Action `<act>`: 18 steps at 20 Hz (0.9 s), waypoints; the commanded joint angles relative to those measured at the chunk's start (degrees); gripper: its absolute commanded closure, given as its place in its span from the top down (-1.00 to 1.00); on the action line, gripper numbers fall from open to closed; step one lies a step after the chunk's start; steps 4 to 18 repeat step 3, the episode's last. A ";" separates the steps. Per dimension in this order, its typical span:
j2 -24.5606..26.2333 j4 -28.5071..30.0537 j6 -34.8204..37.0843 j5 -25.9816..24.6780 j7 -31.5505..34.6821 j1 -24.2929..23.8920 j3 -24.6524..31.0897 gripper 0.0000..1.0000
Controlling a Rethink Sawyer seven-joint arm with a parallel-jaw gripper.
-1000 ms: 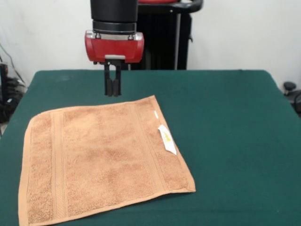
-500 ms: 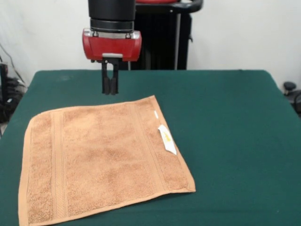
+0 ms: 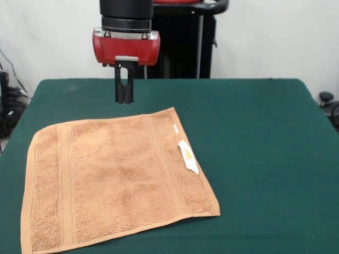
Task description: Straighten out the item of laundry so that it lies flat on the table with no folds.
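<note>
The orange-brown terry towel (image 3: 114,177) lies spread flat on the dark green table (image 3: 254,137), at the front left, with its front left corner cut off by the picture's edge. Woven border bands run along its left and right sides. A small white label (image 3: 188,156) lies on top near its right edge. My gripper (image 3: 124,99) hangs from the red and black arm high above the towel and apart from it. Its two black fingers are pressed together and hold nothing.
The black pedestal (image 3: 185,42) stands behind the table's far edge. The table's right half is bare green cloth. Dark cables and gear show past the table's left edge (image 3: 8,106) and right edge (image 3: 328,103).
The gripper has risen a little. The towel has not moved.
</note>
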 commanded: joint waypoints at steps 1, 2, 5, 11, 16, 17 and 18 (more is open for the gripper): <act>1.07 2.71 8.88 2.50 5.03 3.12 1.41 -1.00; 1.08 2.56 8.94 2.50 4.90 3.07 1.48 -1.00; 1.05 2.33 9.45 2.42 4.65 3.16 1.43 -1.00; 1.05 2.33 9.45 2.42 4.65 3.16 1.43 -1.00; 1.05 2.33 9.45 2.42 4.65 3.16 1.43 -1.00; 1.05 2.33 9.45 2.42 4.65 3.16 1.43 -1.00; 1.05 2.33 9.45 2.42 4.65 3.16 1.43 -1.00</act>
